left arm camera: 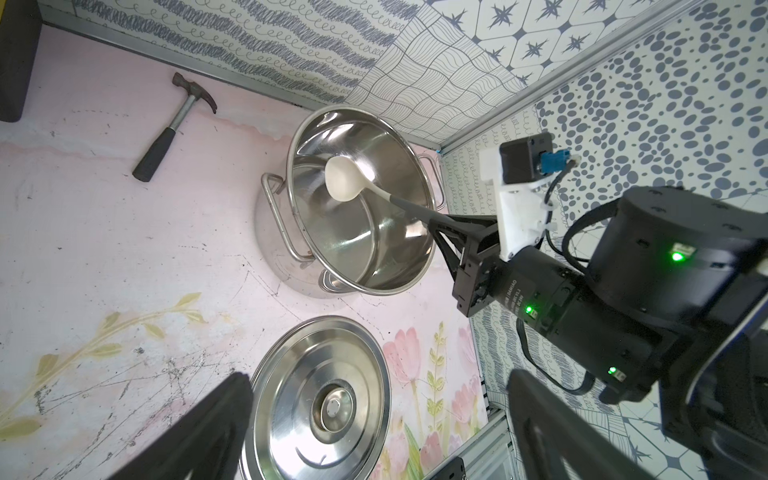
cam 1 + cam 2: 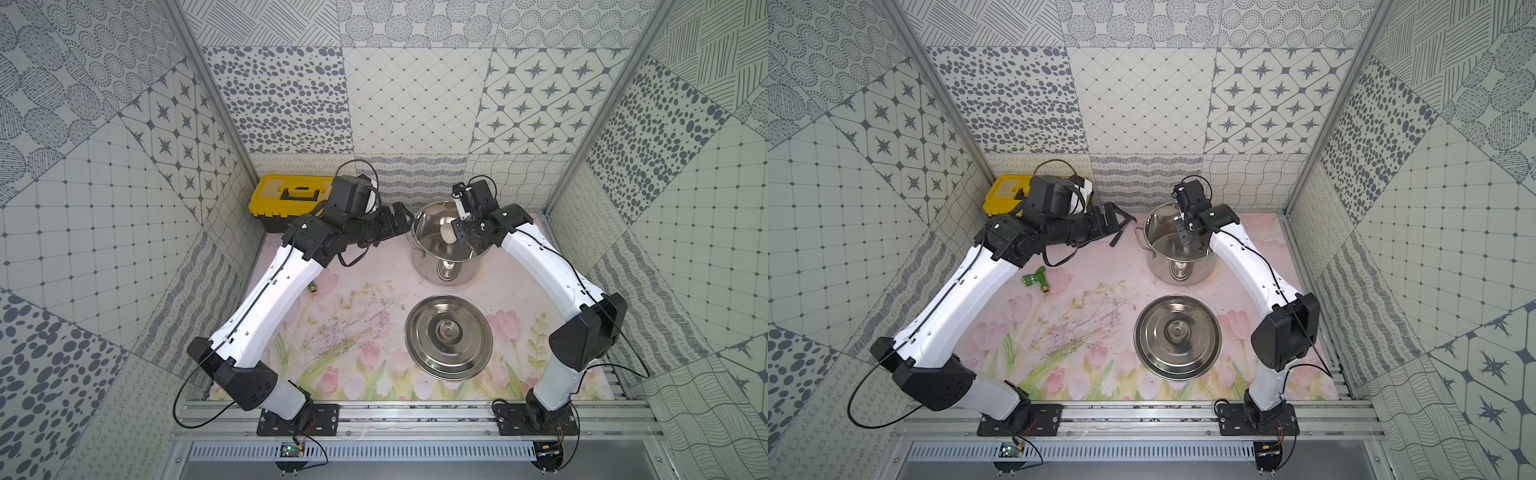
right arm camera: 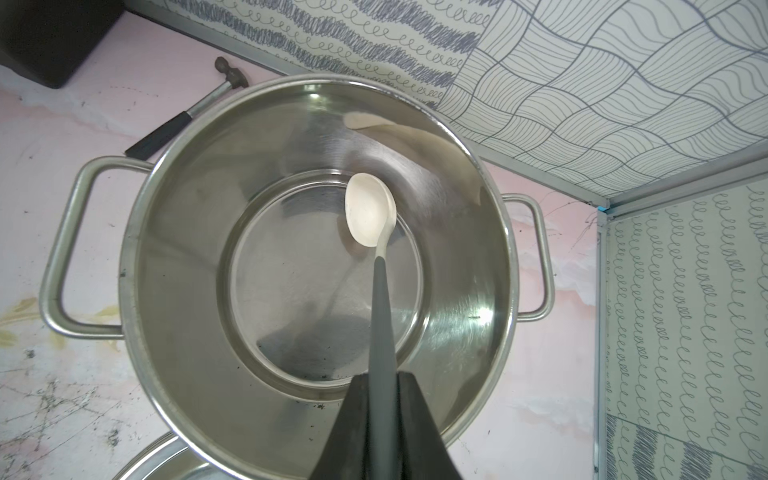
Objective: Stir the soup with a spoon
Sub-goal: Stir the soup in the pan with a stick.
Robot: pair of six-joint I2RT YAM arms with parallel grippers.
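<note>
While the lid lies flat at near centre, the stockpot stands just beyond it (no liquid visible). The right gripper grasps the spoon by its dark handle, its cream bowl inside the pot. The left gripper, released, hovers left of the pot. Farther left stands the toolbox.
</note>
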